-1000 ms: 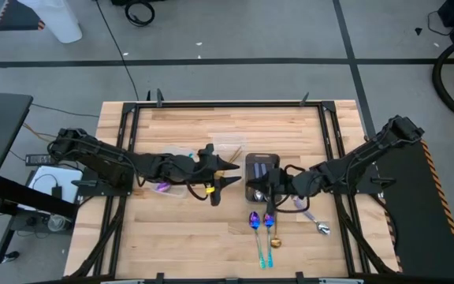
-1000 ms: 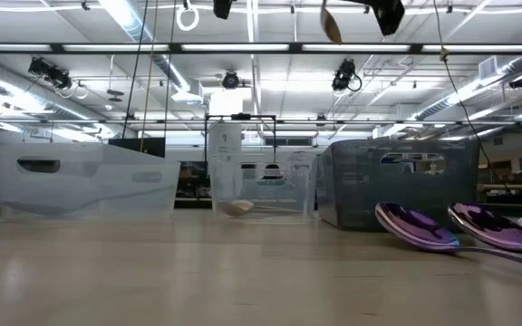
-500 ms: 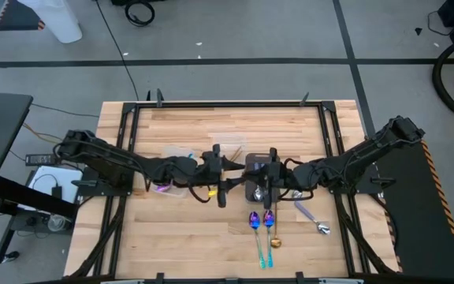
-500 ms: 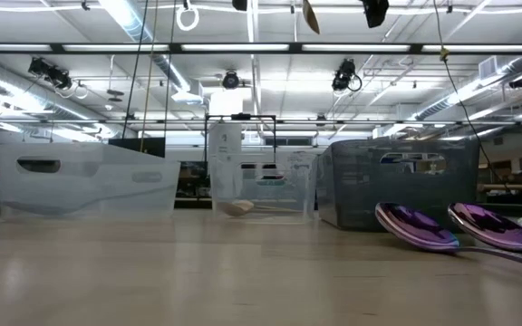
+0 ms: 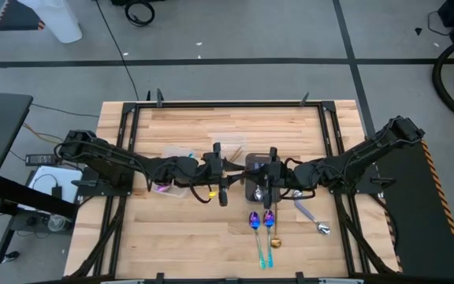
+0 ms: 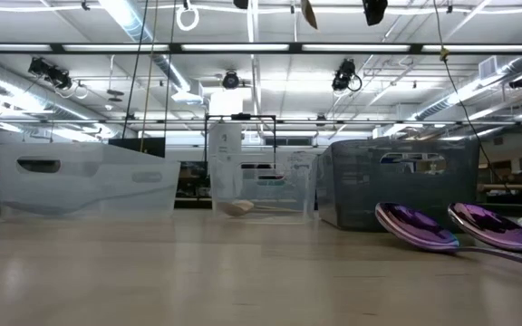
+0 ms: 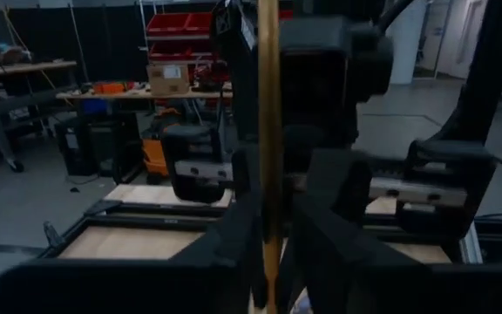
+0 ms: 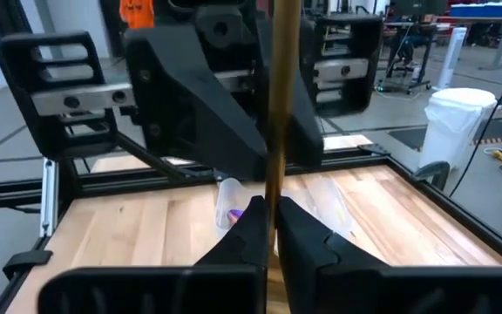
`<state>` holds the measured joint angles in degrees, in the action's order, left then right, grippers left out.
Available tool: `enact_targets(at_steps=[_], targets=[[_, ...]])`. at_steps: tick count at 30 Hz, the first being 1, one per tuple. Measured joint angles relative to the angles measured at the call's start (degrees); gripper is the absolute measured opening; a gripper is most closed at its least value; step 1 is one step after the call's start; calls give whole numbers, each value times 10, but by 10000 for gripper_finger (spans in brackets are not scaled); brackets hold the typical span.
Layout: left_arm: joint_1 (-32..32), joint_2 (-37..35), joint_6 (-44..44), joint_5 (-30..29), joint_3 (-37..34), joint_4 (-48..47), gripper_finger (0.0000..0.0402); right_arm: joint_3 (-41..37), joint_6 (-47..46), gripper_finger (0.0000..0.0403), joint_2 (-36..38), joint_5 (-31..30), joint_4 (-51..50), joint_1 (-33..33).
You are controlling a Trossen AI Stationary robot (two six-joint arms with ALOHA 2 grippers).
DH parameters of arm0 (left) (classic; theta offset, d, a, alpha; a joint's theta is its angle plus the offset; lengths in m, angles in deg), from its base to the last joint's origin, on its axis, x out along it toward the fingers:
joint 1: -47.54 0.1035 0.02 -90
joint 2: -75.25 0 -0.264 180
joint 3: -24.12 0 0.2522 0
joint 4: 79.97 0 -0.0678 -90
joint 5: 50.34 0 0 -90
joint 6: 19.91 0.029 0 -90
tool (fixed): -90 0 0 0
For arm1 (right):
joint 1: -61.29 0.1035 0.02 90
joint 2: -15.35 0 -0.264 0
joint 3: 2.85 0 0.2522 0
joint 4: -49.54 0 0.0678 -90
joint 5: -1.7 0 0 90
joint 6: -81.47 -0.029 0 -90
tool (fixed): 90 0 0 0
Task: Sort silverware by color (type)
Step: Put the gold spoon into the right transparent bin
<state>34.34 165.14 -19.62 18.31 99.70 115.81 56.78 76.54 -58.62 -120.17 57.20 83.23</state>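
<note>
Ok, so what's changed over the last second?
The right tool, shut on a gold spoon, carried it up and toward the left tool, which turned to face it. The left tool edged closer and began closing in the last half second. The purple spoons, clear tubs and dark tray stayed put.

Looks like a robotics lab or workshop: grey concrete floor (image 5: pixel 235 31) with dark tape lines, fluorescent ceiling lights (image 6: pixel 243 47) and exposed rigging, red parts bins (image 7: pixel 171 23) on shelving, workbenches (image 7: pixel 16 74), a white trash bin (image 8: pixel 460 109), wooden table (image 5: pixel 235 126) in black framing.
</note>
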Motion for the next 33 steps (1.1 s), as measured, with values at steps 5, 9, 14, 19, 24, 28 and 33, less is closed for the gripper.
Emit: enact_targets(at_steps=[5,9,14,19,24,28,33], targets=[[8,0,-25,1,0,-31,24,0,0,42,-1,0,-10,0],[23,0,-47,5,0,-69,24,0,0,76,0,-8,-28,0],[54,-1,-71,6,0,-120,24,0,-38,123,0,-31,-80,0],[107,1,-128,19,0,-201,24,1,-119,151,-5,-22,-141,1],[150,15,-148,48,-1,-232,27,1,-133,157,-29,-5,-149,11],[177,25,-171,80,0,-251,31,1,-148,154,-62,-5,-147,20],[201,43,-197,106,0,-281,32,1,-159,154,-103,11,-144,25]])
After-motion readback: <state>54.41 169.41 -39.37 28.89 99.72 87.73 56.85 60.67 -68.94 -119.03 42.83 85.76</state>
